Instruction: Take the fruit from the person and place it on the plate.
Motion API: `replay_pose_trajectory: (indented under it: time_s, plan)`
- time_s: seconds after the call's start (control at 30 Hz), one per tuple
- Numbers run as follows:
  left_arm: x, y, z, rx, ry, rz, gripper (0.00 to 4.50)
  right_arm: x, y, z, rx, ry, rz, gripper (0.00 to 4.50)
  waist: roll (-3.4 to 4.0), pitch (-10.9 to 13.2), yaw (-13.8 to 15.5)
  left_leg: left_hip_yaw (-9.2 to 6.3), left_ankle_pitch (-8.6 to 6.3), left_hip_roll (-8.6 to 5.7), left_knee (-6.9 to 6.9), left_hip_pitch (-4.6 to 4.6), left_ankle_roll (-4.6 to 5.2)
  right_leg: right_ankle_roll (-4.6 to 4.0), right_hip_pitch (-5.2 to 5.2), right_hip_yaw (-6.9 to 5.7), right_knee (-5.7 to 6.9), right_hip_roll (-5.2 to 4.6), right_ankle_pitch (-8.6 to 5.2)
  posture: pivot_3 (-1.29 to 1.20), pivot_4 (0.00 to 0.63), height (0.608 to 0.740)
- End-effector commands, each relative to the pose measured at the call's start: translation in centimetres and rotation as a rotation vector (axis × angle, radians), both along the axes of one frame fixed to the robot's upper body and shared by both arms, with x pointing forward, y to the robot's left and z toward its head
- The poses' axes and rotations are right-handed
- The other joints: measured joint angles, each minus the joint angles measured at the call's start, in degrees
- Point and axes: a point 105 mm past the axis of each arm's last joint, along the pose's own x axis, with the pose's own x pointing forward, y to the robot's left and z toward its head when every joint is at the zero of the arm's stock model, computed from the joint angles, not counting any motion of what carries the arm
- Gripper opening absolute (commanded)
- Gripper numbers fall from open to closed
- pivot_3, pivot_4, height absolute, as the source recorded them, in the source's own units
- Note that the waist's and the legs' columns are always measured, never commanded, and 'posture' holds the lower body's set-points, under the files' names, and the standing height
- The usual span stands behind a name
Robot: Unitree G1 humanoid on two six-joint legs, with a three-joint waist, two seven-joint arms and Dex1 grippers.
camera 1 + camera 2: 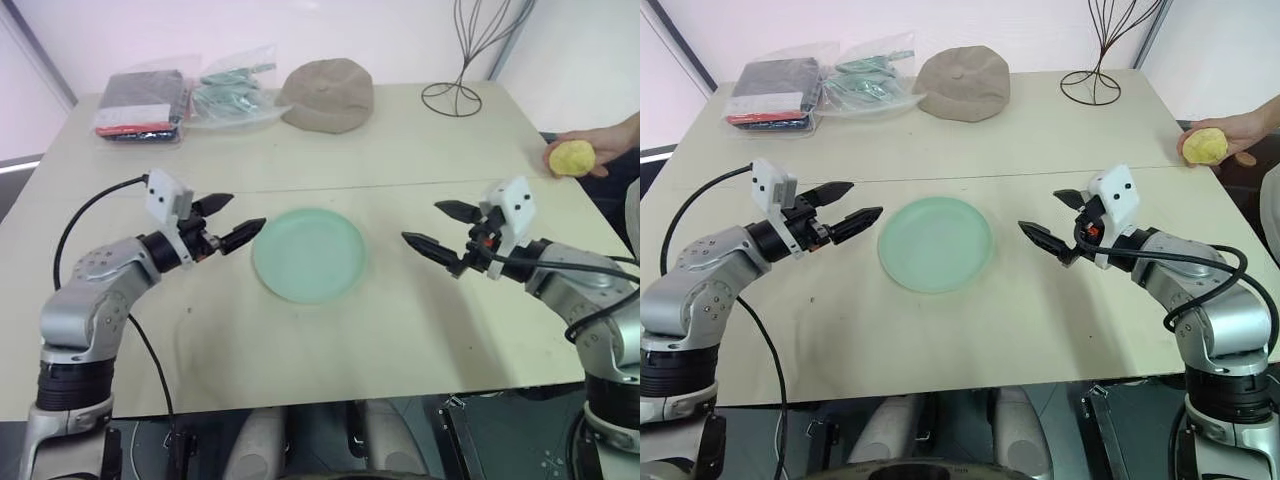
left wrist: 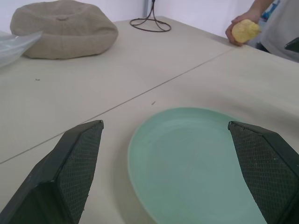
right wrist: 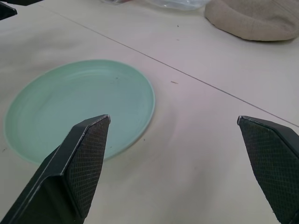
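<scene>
A pale cream rectangular table [image 1: 330, 330] carries, near its centre, a round, flat, mint-green plate [image 1: 308, 253] with nothing on it. A thin seam line crosses the tabletop just beyond the plate, from nine o'clock to three o'clock. Bare tabletop surrounds the plate on all sides, with a free stretch between the plate and the near edge at six o'clock.

Along the far edge, from eleven to one o'clock of the plate, lie clear plastic bags holding dark and green folded items [image 1: 185, 98], a tan-brown fabric cap [image 1: 328, 94], and a black wire stand with a round base [image 1: 452, 97]. All sit well apart from the plate.

At two o'clock, at the right table edge, a person's bare hand [image 1: 590, 148] holds a pale yellow, bumpy, roundish-oval fruit [image 1: 571, 157]; the fruit is well apart from the plate and from both grippers.

The left gripper [image 1: 228, 222] hovers at nine o'clock of the plate, just beside its rim, pointing roughly level toward the plate. Its two black fingers [image 2: 77, 170] are spread wide and grasp nothing. The right gripper [image 1: 438, 228] hovers at three o'clock of the plate, near but clear of the rim, pointing inward toward the plate, its fingers likewise spread apart and empty. The two arms stand in near-mirrored poses on either side of the plate.
</scene>
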Motion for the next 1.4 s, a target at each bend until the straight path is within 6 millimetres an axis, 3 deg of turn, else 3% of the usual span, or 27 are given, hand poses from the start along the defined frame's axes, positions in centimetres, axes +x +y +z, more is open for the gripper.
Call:
replay_pose_trajectory:
  time_s: [0.03, 1.4]
  plan:
    - [0.0, 0.7, 1.5, -0.005, -0.063, 0.010, 4.48, -0.5, -0.1, 2.2, -0.014, -0.091, 0.006, 4.50, 0.00, 0.00, 0.00, 0.00, 0.00, 0.00, 0.00, 0.00, 0.00, 0.00, 0.00, 0.00, 0.00, 0.00, 0.00, 0.00, 0.150, 0.740]
    - [0.7, -0.1, 2.1, -0.011, -0.069, 0.016, 4.48, -0.8, -0.4, 2.1, -0.012, -0.074, 0.000, 4.50, 0.00, 0.00, 0.00, 0.00, 0.00, 0.00, 0.01, 0.00, 0.00, 0.01, 0.02, 0.00, 0.00, 0.00, 0.00, 0.00, 0.150, 0.740]
